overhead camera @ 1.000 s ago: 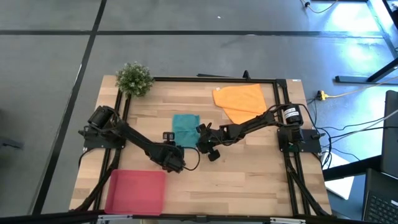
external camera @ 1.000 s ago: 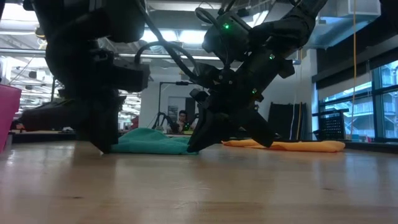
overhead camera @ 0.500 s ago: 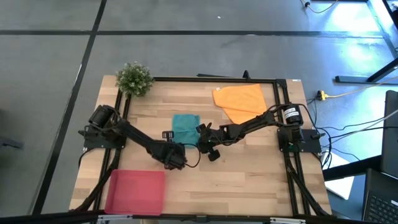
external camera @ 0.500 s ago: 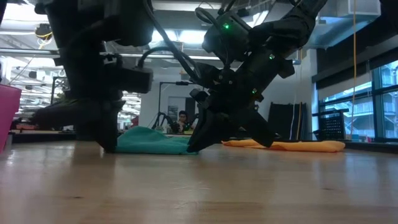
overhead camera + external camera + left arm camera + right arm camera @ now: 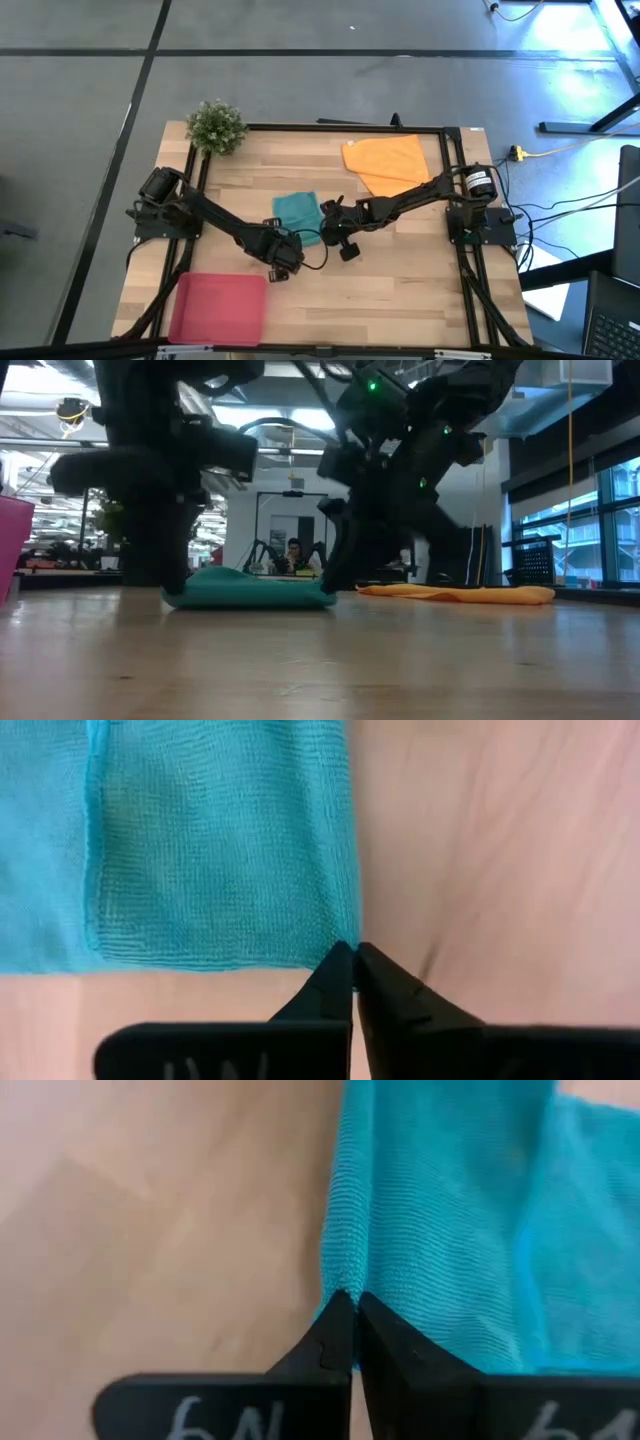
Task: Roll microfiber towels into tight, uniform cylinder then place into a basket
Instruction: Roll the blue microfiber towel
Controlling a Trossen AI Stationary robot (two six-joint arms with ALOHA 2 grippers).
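The teal microfiber towel (image 5: 298,211) lies at the table's middle, and both grippers are at its near edge. My left gripper (image 5: 284,238) is shut on the near left corner. My right gripper (image 5: 322,228) is shut on the near right corner. In the low view the towel (image 5: 250,588) spans the two grippers as a low band. The orange towel (image 5: 385,164) lies flat at the far right. The red-pink basket (image 5: 218,308) sits at the near left. My left gripper pinches the teal towel's near left corner (image 5: 335,942) between its two fingers. They come from above, pointing steeply down. The towel spreads away from the tips over the table. My right gripper pinches the teal towel's edge at the near right corner (image 5: 345,1285) between its two fingers. They slant down from the table's right. The cloth beyond the tips lies on the table, with a fold running along it.
A small green potted plant (image 5: 215,125) stands at the far left corner. A black frame rail (image 5: 340,127) runs along the table's far side and down both edges. Bare wood lies between the teal towel and the basket.
Both grippers have risen a little at the teal towel's near edge. In the low view the towel now reaches wider between them, its near edge drawn out from one gripper to the other. From above it has turned slightly askew, while its far part stays on the table.
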